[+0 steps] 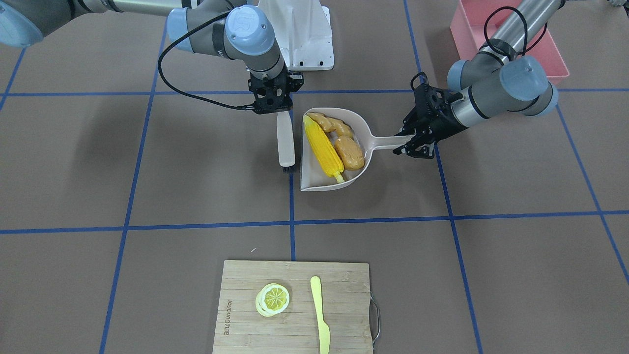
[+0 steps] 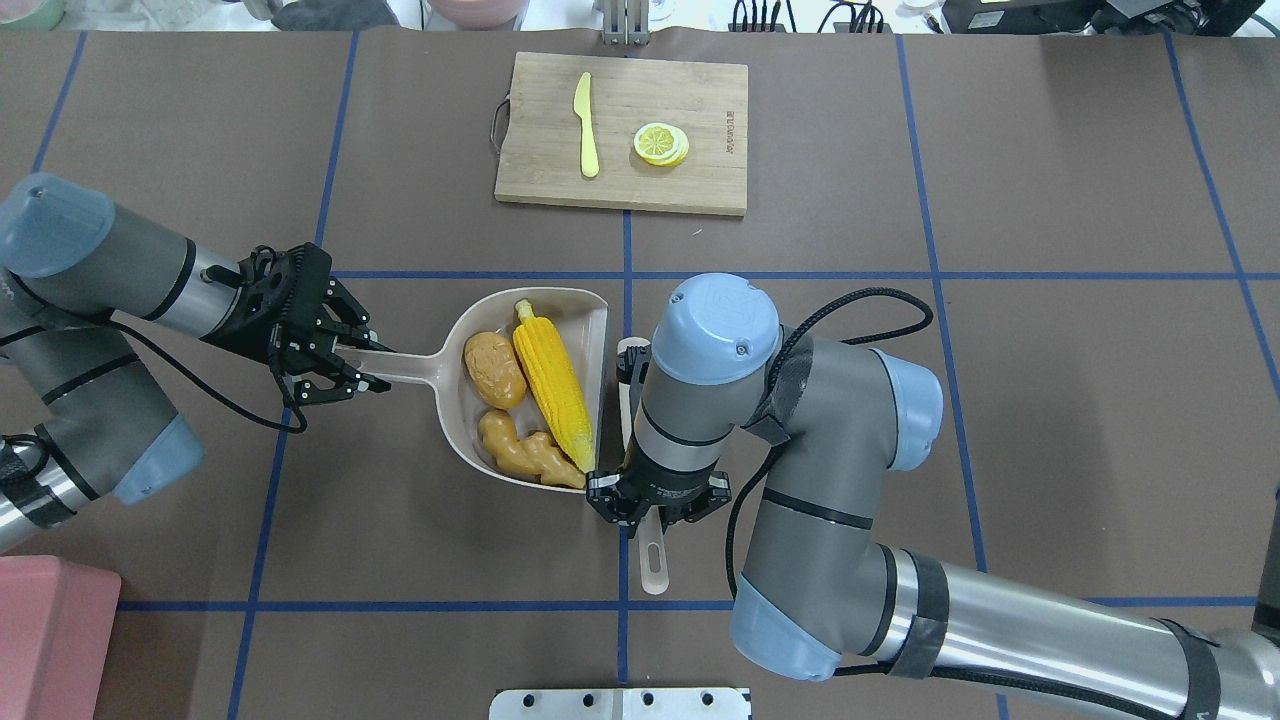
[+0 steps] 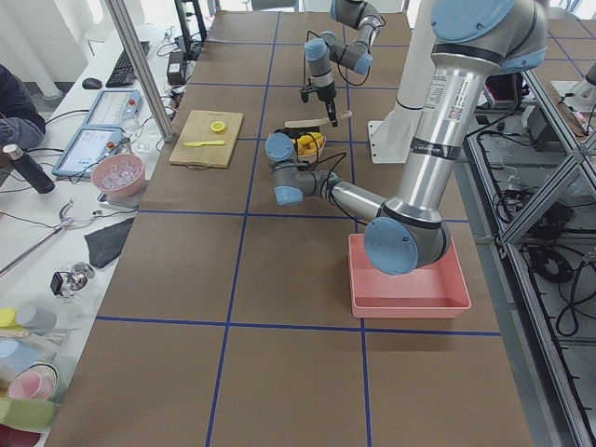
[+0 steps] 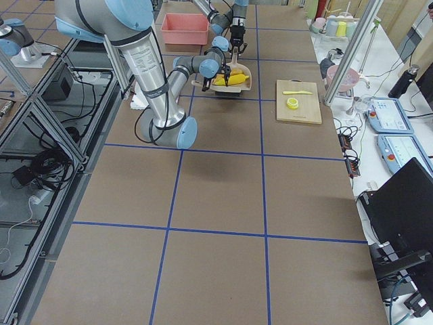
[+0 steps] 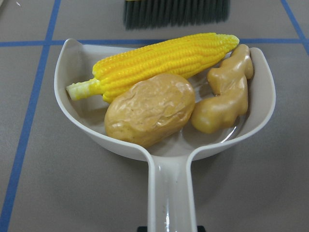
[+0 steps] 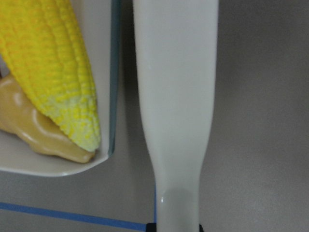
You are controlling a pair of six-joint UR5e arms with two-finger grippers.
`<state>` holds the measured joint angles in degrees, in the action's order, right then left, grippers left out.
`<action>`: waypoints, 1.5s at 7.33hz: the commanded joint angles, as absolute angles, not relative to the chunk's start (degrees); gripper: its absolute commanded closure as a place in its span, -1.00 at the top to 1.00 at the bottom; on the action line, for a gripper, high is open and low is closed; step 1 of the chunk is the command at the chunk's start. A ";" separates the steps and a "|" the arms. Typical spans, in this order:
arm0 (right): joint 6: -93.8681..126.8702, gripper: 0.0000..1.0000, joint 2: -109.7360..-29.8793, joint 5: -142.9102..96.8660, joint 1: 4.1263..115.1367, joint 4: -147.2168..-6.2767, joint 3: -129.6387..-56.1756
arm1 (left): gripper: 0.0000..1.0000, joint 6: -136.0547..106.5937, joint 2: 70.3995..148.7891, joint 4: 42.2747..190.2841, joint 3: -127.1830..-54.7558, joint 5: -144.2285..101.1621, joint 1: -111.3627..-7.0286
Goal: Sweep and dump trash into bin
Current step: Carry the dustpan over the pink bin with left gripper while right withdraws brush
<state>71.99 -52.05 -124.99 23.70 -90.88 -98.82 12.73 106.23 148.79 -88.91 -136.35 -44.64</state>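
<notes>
Where the trash is lying: all three pieces are sitting in the beige dustpan (image 2: 412,368), just ahead of the left fingers (image 2: 350,375).
Corn cob (image 2: 550,390): lying along the pan's open mouth, farthest from the left fingers and just beside the right fingers (image 1: 275,107).
Potato (image 2: 493,370): resting nearest the pan's handle, touching the corn.
Ginger root (image 2: 520,455): lying beside the potato, against the pan's curved wall.
Left fingers: pinching the end of the dustpan's handle from both sides.
Right fingers: pointing down and pinching the handle of the white brush (image 1: 285,140).
Brush: lying parallel to the pan's mouth, its dark bristles (image 5: 176,12) just outside the opening.
Bin (image 1: 464,37): sitting on the desk (image 2: 1000,400) well behind the left fingers, back beside that arm.
Cutting board (image 2: 700,180): lying well beyond both sets of fingers, carrying a lemon slice (image 2: 660,143) and a yellow knife (image 2: 587,130).
</notes>
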 commanded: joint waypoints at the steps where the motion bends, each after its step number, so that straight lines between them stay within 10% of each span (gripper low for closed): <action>1: 71.72 -1.00 -57.01 -125.07 24.25 -92.45 -105.08 | -1.00 9.50 105.82 152.83 -89.03 -138.33 -45.08; 6: 69.19 -1.00 -71.25 -124.63 31.79 -100.10 -124.95 | -1.00 -4.54 97.50 172.57 -89.47 -140.45 -50.70; 11: 44.88 -1.00 -84.26 -125.77 47.34 -104.59 -128.15 | -1.00 -10.46 74.15 188.78 -93.06 -148.61 -67.47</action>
